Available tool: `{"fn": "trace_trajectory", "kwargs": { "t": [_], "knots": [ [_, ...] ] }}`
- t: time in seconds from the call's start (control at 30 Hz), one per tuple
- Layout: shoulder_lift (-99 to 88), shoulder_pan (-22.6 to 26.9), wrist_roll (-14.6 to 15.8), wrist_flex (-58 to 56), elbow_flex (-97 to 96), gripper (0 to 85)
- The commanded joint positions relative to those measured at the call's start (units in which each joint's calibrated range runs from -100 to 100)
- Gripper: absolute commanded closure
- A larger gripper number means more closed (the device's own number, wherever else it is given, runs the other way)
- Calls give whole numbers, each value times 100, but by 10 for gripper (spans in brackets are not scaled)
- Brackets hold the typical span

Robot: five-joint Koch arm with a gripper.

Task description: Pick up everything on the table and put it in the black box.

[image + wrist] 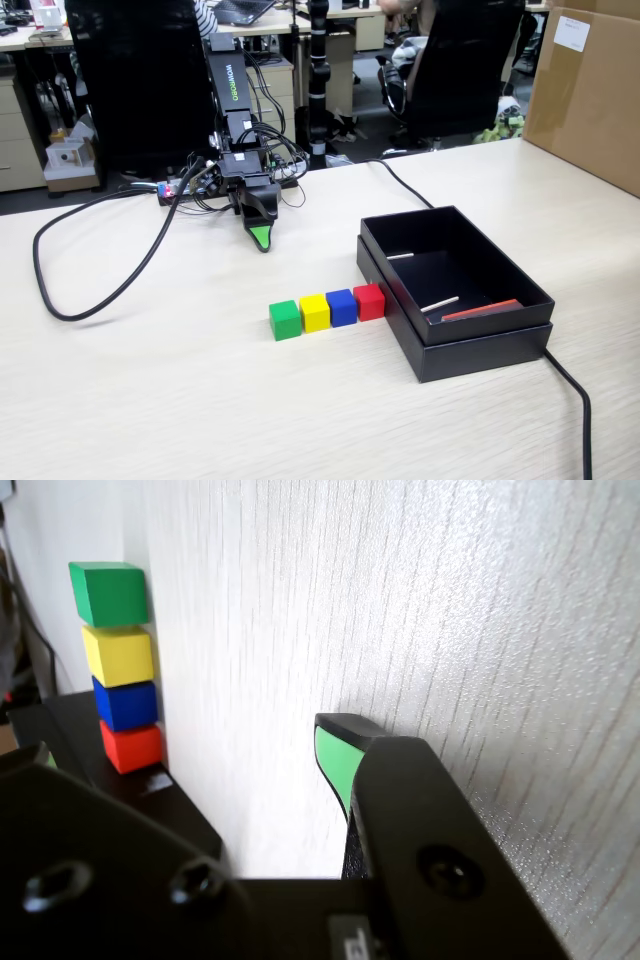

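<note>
Four small cubes stand in a touching row on the table [150, 400]: green [285, 320], yellow [315, 313], blue [342, 307] and red [369, 301]. The red one is next to the black box [470, 350]. My gripper [262, 240] points down at the tabletop, behind the row and apart from it. In the wrist view the gripper [188, 738] holds nothing, and bare table shows between its green-padded jaws. The green [108, 593], yellow [118, 654], blue [126, 704] and red [132, 747] cubes show at the upper left there, beside the box [70, 715].
The box holds two thin white sticks [440, 303] and a flat red-orange strip [480, 310]. A large brown carton [590, 90] stands at the far right. One black cable [80, 290] loops on the left of the table and another [572, 395] runs past the box.
</note>
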Motion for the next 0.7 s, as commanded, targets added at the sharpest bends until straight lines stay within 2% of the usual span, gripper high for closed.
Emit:
{"fn": "trace_trajectory", "kwargs": {
  "t": [0.0, 0.47, 0.67],
  "knots": [
    [40, 0, -34, -262, -75, 354],
    [40, -5, -29, -297, -57, 382],
    [63, -137, -10, -1411, 1149, 382]
  ]
}}
